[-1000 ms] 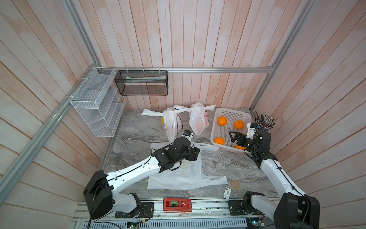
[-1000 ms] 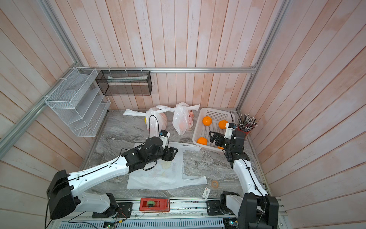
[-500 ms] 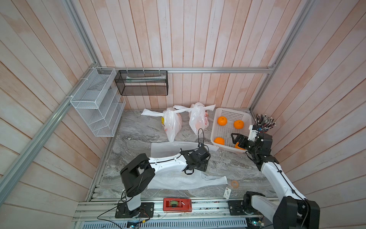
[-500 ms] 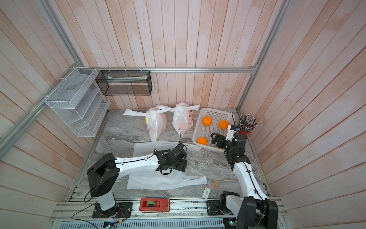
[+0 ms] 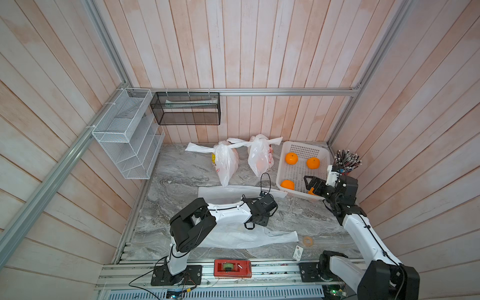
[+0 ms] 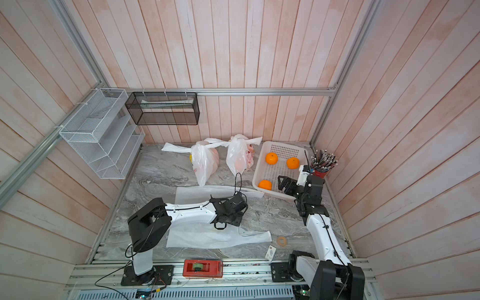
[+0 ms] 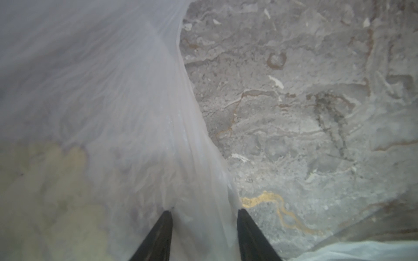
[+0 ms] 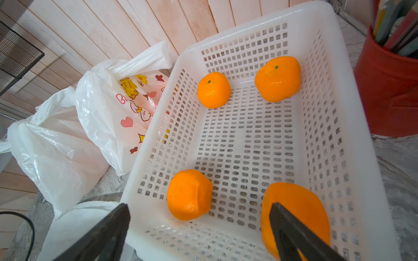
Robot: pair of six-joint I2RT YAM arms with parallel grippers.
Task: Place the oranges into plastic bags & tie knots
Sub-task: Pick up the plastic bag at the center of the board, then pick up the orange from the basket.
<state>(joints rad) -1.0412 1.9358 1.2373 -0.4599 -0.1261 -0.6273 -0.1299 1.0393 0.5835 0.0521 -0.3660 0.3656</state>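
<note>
Looks about 2 bags of 3 through. At the back of the tabletop (image 5: pixel 181 176), 2 full and upright side by side: the plainer plastic bag (image 5: pixel 226 162) and the printed plastic bag (image 5: pixel 259 155), each closed by a knot (image 5: pixel 220 146) of twisted handle strips with loose ends out sideways; counts as done on both filling and tying. Just beside the printed plastic bag, the white perforated basket (image 8: pixel 237 34), holding 4 oranges (image 8: pixel 213 90), 2 toward the far end and 2 toward the near end, none touching another. Leaves those 4 to carry over, plus 1 flat empty bag (image 5: pixel 246 237) to open, load and tie. Lies spread on the tabletop in front of those 2, partly under the left arm (image 5: pixel 228 214); more white film (image 5: pixel 220 192) on the far side of that arm, same bag or a separate 1, cannot tell. Left tool (image 7: pixel 203 211) tip-down on the flat empty bag, jaws partway apart astride a gathered strip of film, nothing visibly pinched yet. Right tool (image 8: pixel 199 206) wide apart and empty, poised above the basket's near end, 1 finger seen against the outer wall, the other against the nearest orange (image 8: pixel 305 203). Probably calls next for nipping 1 layer of film and lifting a mouth open before loading any fruit.
</note>
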